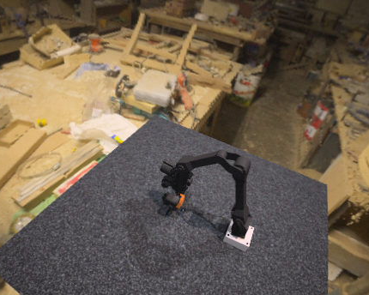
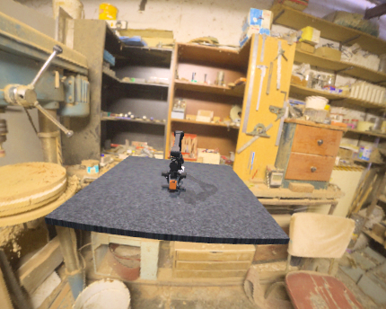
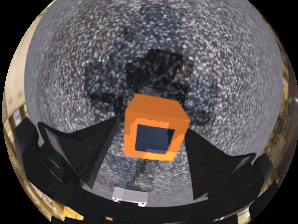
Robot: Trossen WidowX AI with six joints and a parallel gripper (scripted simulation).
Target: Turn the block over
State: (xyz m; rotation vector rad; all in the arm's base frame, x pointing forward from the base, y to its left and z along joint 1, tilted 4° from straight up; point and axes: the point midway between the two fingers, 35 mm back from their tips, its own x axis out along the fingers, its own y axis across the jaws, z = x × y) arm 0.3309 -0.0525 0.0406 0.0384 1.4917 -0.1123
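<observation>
The block (image 3: 156, 127) is a small orange cube with a dark blue square mark on its top face, turned up toward the wrist camera. It rests on the dark grey table mat (image 1: 160, 223). It also shows in the top view (image 1: 180, 200) and in the exterior view (image 2: 171, 183). My gripper (image 3: 154, 141) points straight down over the block, with one black finger on each side of it. The fingers are open and stand close to the block's sides. The gripper is low at the mat (image 1: 172, 205), and it also shows in the exterior view (image 2: 173, 181).
The arm's white base (image 1: 238, 235) stands on the mat to the right of the block. The mat's edges drop off to a cluttered workshop with benches, shelves (image 2: 207, 112) and a drill press (image 2: 28, 90).
</observation>
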